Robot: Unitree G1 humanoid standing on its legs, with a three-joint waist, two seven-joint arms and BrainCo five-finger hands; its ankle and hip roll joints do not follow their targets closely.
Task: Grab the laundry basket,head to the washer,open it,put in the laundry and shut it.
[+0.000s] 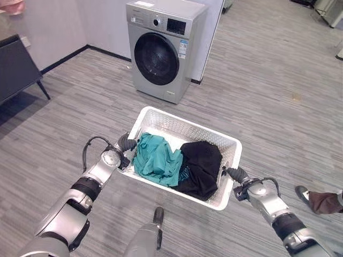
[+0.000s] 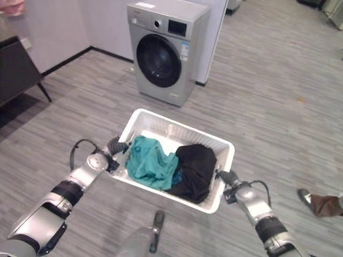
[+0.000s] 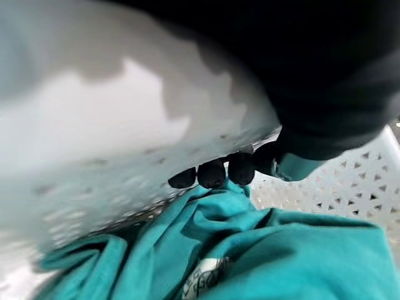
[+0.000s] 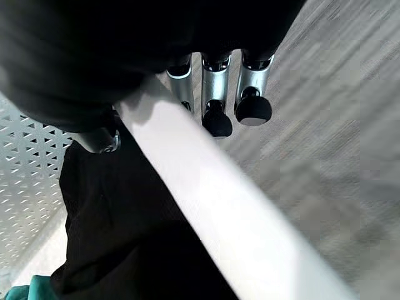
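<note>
Basket, white perforated plastic [image 1: 161, 118], w/ teal cloth [image 1: 155, 158] & black garment [image 1: 201, 168]: rim clamped between fingers and thumb by left hand [image 1: 126, 143] & right hand [image 1: 236, 174].

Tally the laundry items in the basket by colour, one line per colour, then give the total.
Teal garment: 1
Black garment: 1
Total: 2 items in the white laundry basket, which the left robot hand and right robot hand hold by its short ends.

you see one laundry basket [image 1: 161, 116] | two garments: one teal [image 1: 156, 158], one black [image 1: 202, 167] | one washer [image 1: 161, 47] | two hands: left hand [image 1: 126, 143], right hand [image 1: 236, 174]
</note>
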